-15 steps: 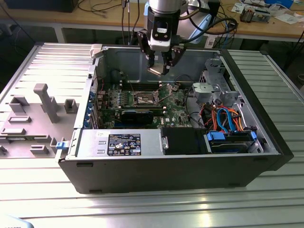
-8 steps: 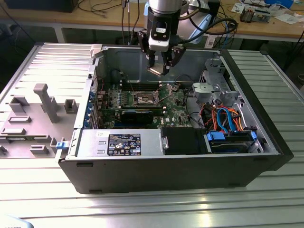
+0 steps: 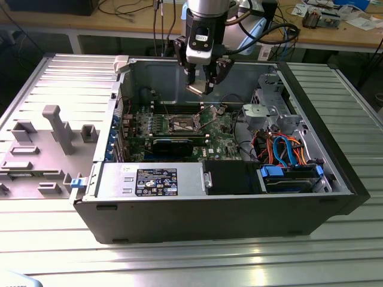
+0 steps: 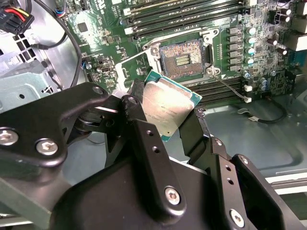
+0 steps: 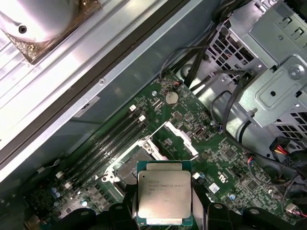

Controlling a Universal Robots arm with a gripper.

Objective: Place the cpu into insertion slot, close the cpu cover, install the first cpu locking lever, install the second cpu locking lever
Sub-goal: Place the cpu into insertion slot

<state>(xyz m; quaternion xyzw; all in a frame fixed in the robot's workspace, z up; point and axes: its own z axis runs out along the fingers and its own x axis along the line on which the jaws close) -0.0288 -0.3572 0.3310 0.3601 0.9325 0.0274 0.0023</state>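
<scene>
One pincer (image 3: 200,88) grips the cpu (image 5: 164,199) by its edges, silver face upward, above the open insertion slot (image 4: 181,58).

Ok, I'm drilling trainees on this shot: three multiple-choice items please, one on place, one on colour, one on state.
1. Where is the small flat square silvery chip? A in the drive cage; B held in the black gripper, above the circuit board; C on the table.
2. Colour of the circuit board around the square silver-framed socket? A green; B red; C white.
3. The socket is: A filled; B empty; C under a fan.
Answers: B, the second wrist view shows the fingers clamping it; A, the board is green; B, its dark centre lies bare.
</scene>
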